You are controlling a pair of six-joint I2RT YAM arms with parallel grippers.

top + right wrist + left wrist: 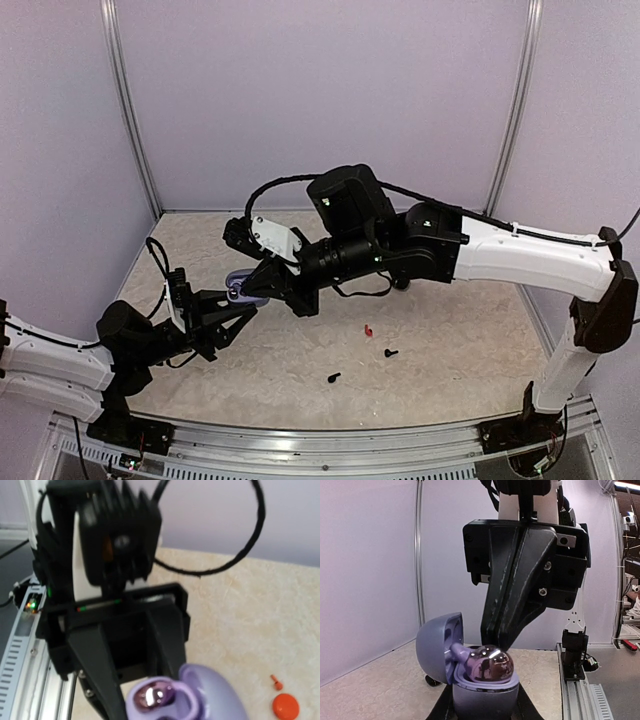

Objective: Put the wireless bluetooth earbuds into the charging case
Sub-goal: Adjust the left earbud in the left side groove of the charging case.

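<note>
Left gripper (238, 300): narrowed around the lower half of the charging case (482, 700), with a black finger on each side, holding it upright over the left part of the table (450, 370).
Charging case: lavender; its lid (432, 652) is swung open and stands to the left in the left wrist view.
Shiny earbud (490, 666): sits in the open case with its rounded, mirror-like body on top. I cannot tell whether it is fully seated.
Right gripper (501, 641): jaws pressed together with nothing between them; the tip comes from above and touches the top of the shiny earbud.
Red earbud (368, 329): lies loose on the table, well apart from the case and to its right.
Black earbuds (390, 352) (333, 377): two, loose on the table and apart from each other, nearer the arm bases than the red one.
Red round thing (285, 705): just beside the red earbud in the right wrist view, too blurred to identify.
</note>
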